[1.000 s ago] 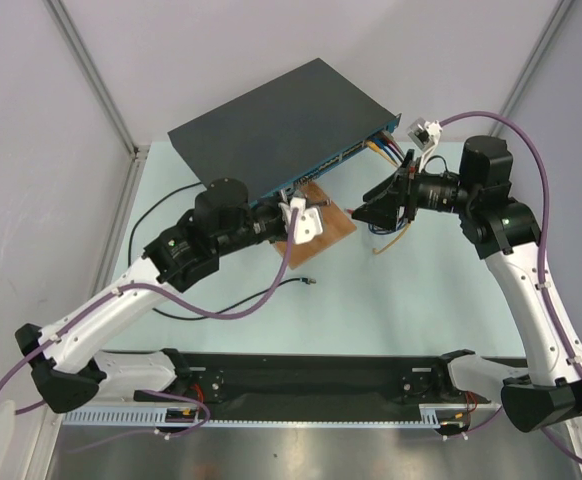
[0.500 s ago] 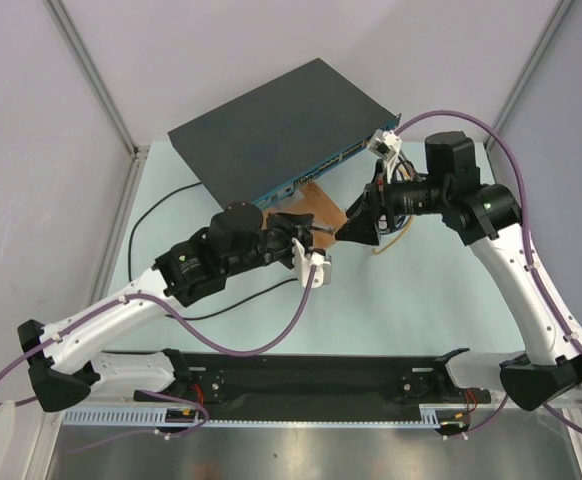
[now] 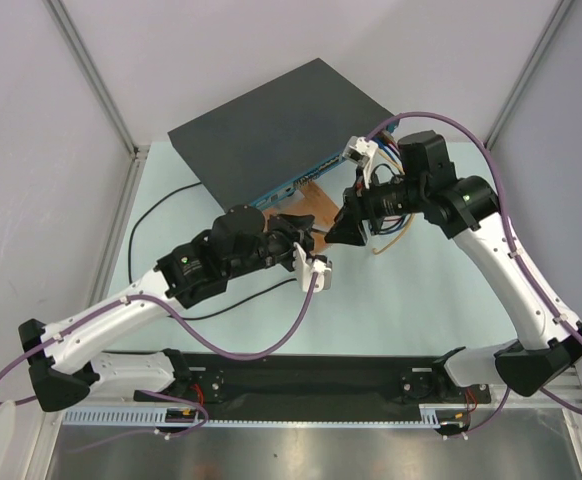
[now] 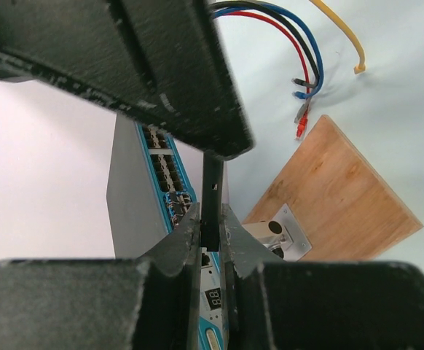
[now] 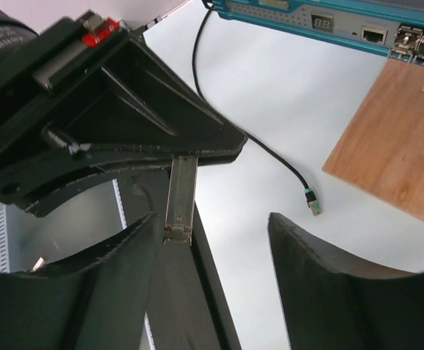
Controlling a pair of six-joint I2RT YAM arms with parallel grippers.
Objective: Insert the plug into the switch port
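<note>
We see the left gripper [image 3: 306,232] pinching a small silver stick [image 5: 179,197]. The right gripper [image 5: 212,222] is spread, with the stick's end between its fingers. A second ago the two stood apart, the left close to the blue face of the switch [image 3: 271,125]; now they meet slightly farther from it. The plug [image 5: 312,204] lies loose before that face, unheld, well short of the switch port [image 4: 165,171].
</note>
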